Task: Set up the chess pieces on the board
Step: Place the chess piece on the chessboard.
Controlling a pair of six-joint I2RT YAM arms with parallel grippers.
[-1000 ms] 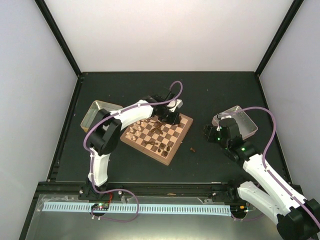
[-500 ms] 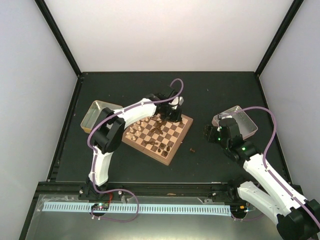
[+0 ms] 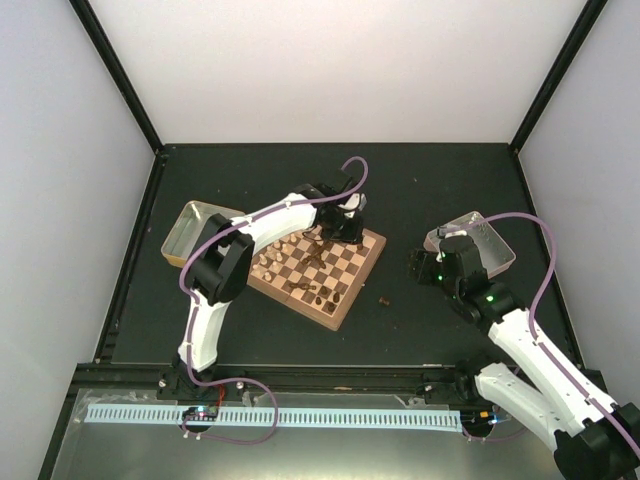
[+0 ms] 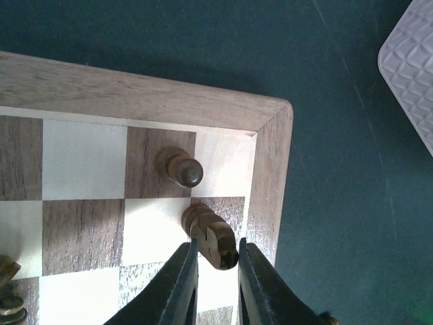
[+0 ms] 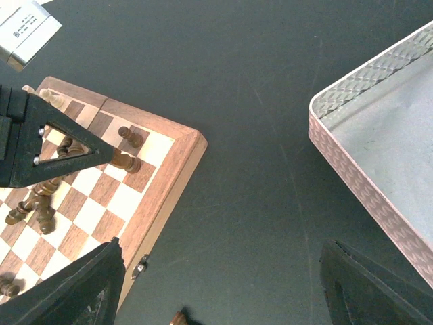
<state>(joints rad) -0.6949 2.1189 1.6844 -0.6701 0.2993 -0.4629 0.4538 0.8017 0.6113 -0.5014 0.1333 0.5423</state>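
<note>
Two dark brown chessmen stand in one corner of the board point(image 4: 267, 169), the corner nearest the right-hand metal tray point(image 3: 492, 243). One of them, a small round-headed piece point(image 4: 181, 167), is upright on a dark square just inside the rim. The other, a larger dark piece point(image 4: 211, 233), sits on the next square toward the wrist camera, its base on the board. This second piece lies directly between the fingertips of the left gripper point(image 4: 216, 261). The two fingers point(image 4: 181, 288) flank its head with only a sliver of room on either side, if any. From the wrist view I cannot tell whether they pinch it or merely stand beside it. The top view shows the left arm reaching across the board, with more dark chessmen point(image 3: 316, 256) clustered mid-board and along its near edge. A row of pale cream pieces point(image 3: 270, 262) lines the left side. One stray dark piece point(image 3: 385, 298) lies on the black table point(image 3: 420, 180) just off the board's right edge, between the board and the right arm. The right gripper point(image 5: 223, 298) hovers over bare table between board and tray. Its jaws are spread wide with nothing between them, well apart from every chessman. A second metal tray point(image 3: 196, 226) sits beyond the board's left corner.
</note>
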